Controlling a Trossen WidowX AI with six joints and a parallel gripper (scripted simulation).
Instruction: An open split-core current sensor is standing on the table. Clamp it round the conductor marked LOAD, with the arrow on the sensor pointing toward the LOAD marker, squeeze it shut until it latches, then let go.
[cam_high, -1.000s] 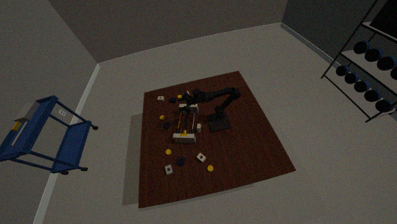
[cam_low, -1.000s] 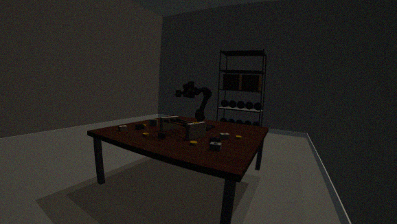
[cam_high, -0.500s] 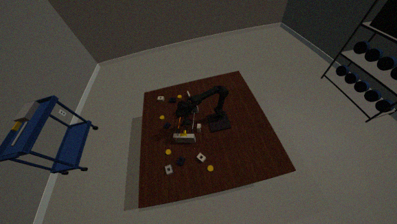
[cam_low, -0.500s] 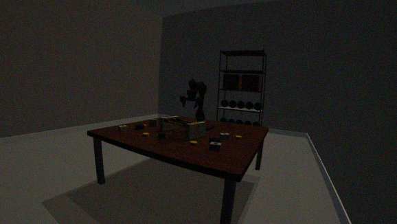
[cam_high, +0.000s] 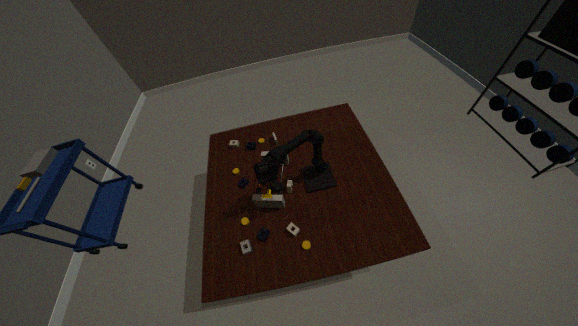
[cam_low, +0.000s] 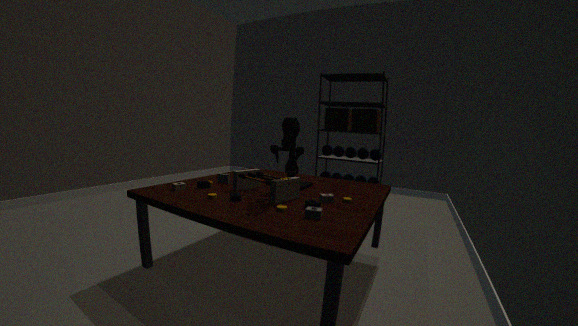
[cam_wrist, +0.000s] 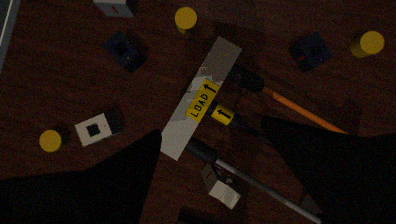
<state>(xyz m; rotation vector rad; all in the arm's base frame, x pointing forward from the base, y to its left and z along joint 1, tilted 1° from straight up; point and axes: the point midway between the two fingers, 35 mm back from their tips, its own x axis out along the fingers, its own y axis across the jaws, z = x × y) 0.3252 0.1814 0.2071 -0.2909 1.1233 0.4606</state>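
Note:
The open sensor (cam_high: 290, 186) (cam_wrist: 225, 194) stands on the table beside the grey conductor, a small white body with a dark part; its arrow cannot be made out. The LOAD conductor (cam_wrist: 248, 126) is the black middle one, with a yellow arrow sleeve (cam_wrist: 222, 114) next to the end block (cam_high: 270, 203) (cam_low: 285, 191) (cam_wrist: 178, 131). That block bears the yellow LOAD label (cam_wrist: 201, 101), whose arrow points up in the wrist view. My gripper (cam_high: 268, 189) (cam_wrist: 210, 127) is open and empty, above the conductors near this block. Its fingers hide part of the conductors.
An orange conductor (cam_wrist: 305, 110) and a grey conductor (cam_wrist: 265, 190) run either side of LOAD. White square-holed blocks (cam_high: 293, 229) (cam_wrist: 102, 131), dark blue blocks (cam_high: 263, 234) (cam_wrist: 311, 51) and yellow discs (cam_high: 306, 245) (cam_wrist: 186, 18) lie around on the table (cam_high: 360, 210) (cam_low: 210, 210).

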